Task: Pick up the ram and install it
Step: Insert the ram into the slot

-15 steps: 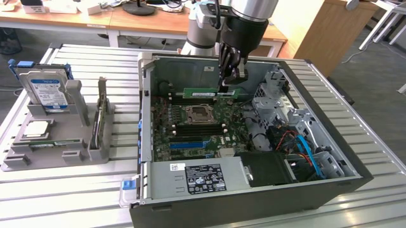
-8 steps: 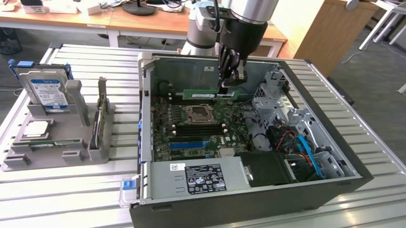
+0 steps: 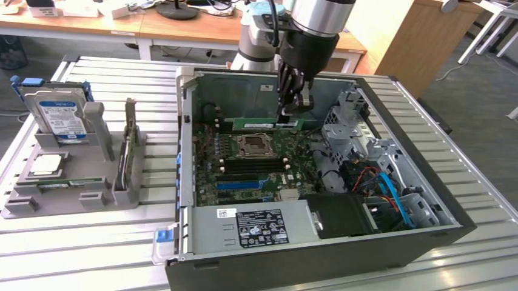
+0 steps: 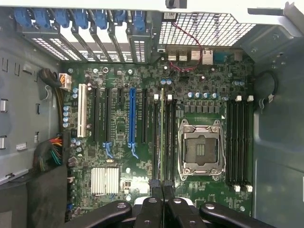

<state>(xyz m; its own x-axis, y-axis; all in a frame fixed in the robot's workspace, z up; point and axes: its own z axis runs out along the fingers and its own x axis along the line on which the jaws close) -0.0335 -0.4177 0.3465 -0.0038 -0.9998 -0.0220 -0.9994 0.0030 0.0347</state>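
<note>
The hand (image 3: 290,114) is clamped on the ram (image 3: 263,124), carrying it edge-down inside the open computer case (image 3: 235,91). Its long side runs along the memory slots (image 4: 156,142) beside the CPU socket (image 4: 200,149) — apparently lined up to match them.

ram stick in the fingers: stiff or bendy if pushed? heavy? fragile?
Probably stiff: the ram juts out level from the fingers with no visible sag. Likely light, since it is a thin board. Held near one end, it may pivot if pushed unevenly, and its exposed chips and edge look easy to damage.
</note>
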